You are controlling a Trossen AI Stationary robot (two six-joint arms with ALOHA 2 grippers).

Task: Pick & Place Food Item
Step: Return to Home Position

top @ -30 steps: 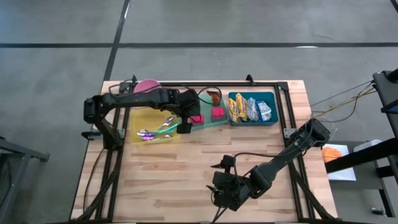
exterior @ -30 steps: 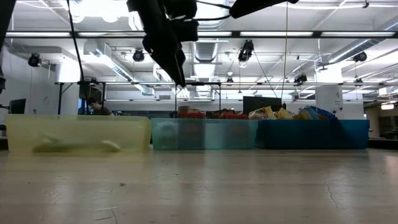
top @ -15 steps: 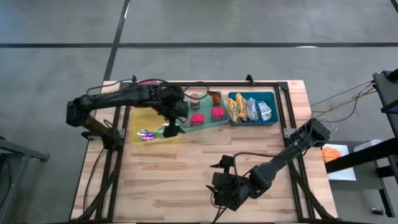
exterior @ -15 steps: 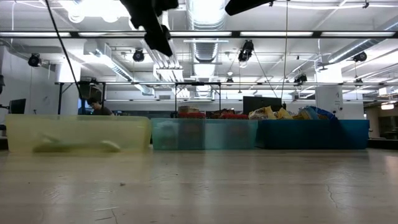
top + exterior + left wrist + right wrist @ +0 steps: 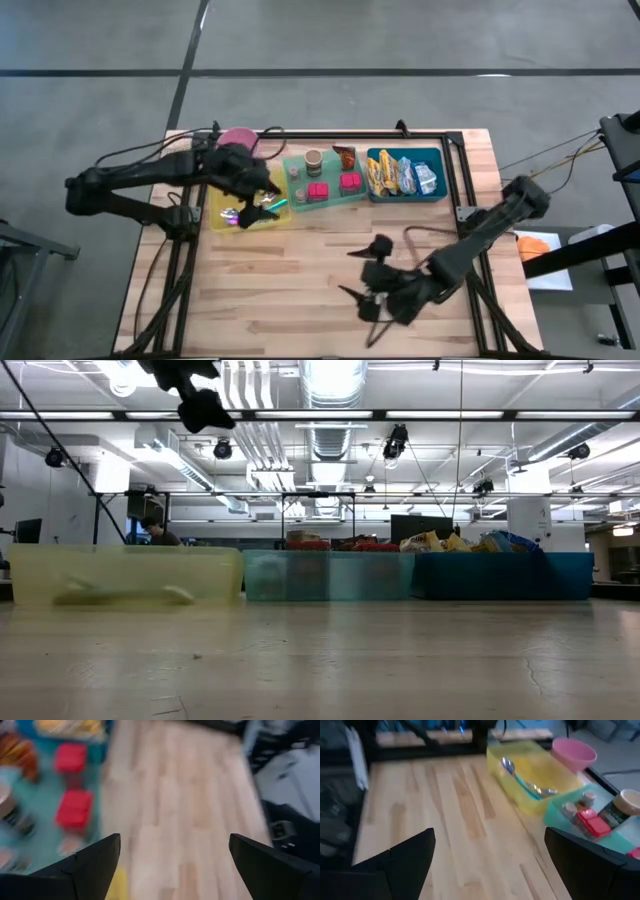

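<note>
Lying inside the green bin (image 5: 333, 174): a red seasoning can (image 5: 318, 190) and a second red can (image 5: 349, 182), next to a brown-lidded jar (image 5: 313, 160). Same two cans in the left wrist view, both on the bin's teal floor. None seen out on the bare wood of the table (image 5: 300, 270). Judged from that, placing done, or close to done, with nothing left but bringing both arms back to rest. Just beside the green bin, a yellow bin (image 5: 228, 190) holding spoons, and above it the left gripper (image 5: 262, 207), raised clear of the bins in the low view. Fingers (image 5: 92, 862) spread wide, nothing between them, touching nothing. On the far side of the green bin, a blue bin (image 5: 437, 152) of snack packets. Well apart from all three bins, over the near part of the table, the right gripper (image 5: 372, 300), fingers (image 5: 405, 857) likewise wide apart and empty.
</note>
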